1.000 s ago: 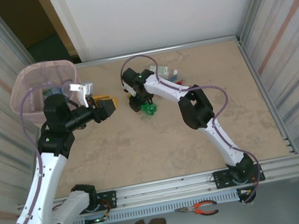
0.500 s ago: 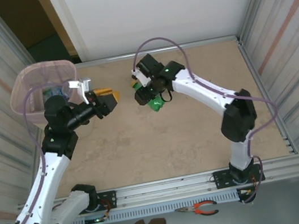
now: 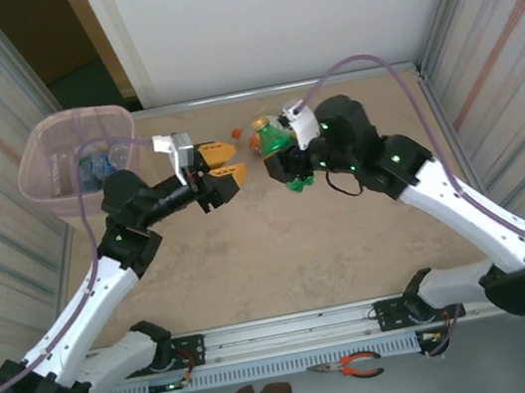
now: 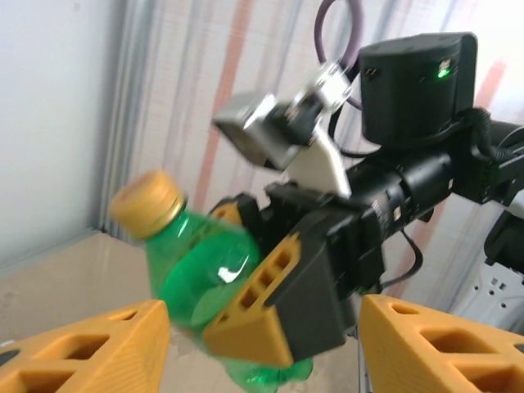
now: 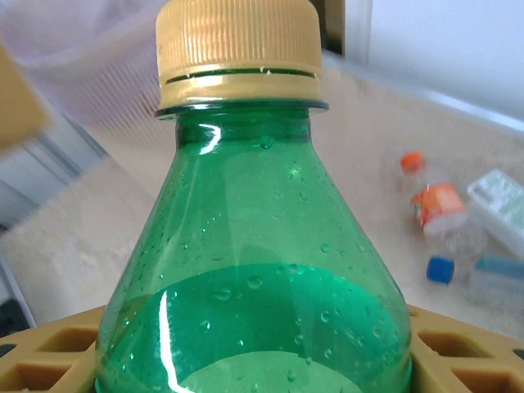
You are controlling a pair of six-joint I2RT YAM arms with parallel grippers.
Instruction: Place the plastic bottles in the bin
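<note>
A green plastic bottle (image 3: 275,138) with a gold cap hangs in the air over the back of the table, and my right gripper (image 3: 289,162) is shut on its body. In the right wrist view the same green bottle (image 5: 254,246) rises between the yellow fingers (image 5: 49,360). My left gripper (image 3: 227,162) is open just left of the bottle, level with it. In the left wrist view the green bottle (image 4: 205,270) sits ahead of the left gripper (image 4: 262,360), between its spread fingers. The pale-pink bin (image 3: 40,163) stands at the far left with several bottles (image 3: 95,170) inside.
Loose bottles lie on the table behind the held one: an orange-labelled one (image 5: 438,205), a blue cap (image 5: 440,268) and a white one (image 5: 499,196). Corrugated metal walls (image 3: 503,65) close in both sides. Pliers (image 3: 356,365) lie below the front rail.
My right arm lifted the green bottle off the table and carried it right and up. My left gripper swung away from the bin toward the bottle, and its jaws widened.
</note>
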